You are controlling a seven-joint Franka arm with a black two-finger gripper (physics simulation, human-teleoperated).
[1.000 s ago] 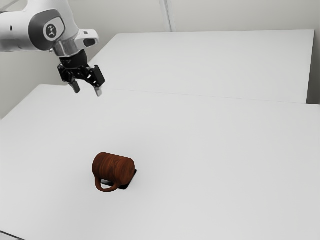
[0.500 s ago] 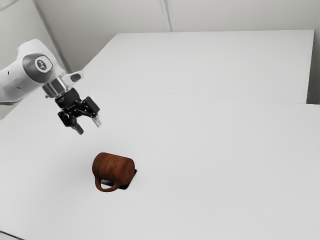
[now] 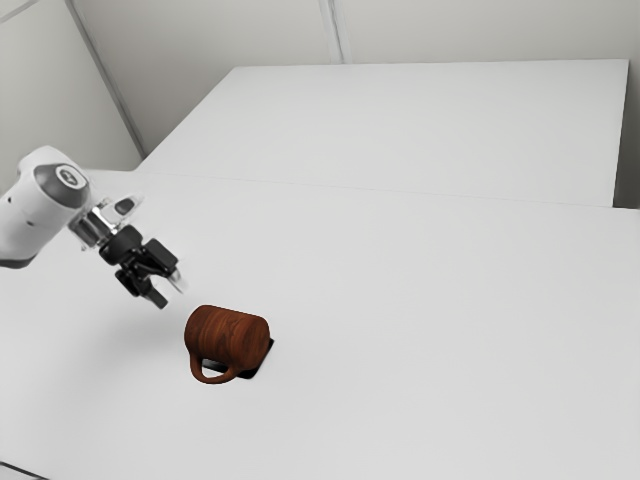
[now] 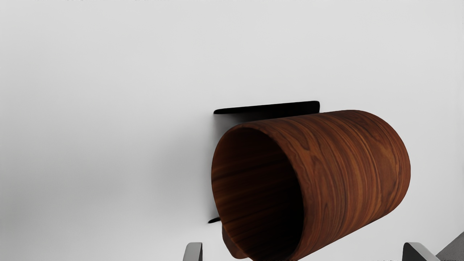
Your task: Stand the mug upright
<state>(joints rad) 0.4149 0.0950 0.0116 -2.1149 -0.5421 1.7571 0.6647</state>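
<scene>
One tipped mug, mouth visible in wrist view — gripper spread wide, empty

A flat black shape with rounded corners, partly hidden, lies on the white counter. Beyond stands a pale grey wall with a narrow upright strip.

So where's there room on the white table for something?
The biggest bare patch of table runs from the brown wooden mug to the exterior view's right. Another lies between the mug and the thin seam. It's crowded at the mug: a flat black shape pokes out beneath, and the black two-finger gripper hovers near.
</scene>
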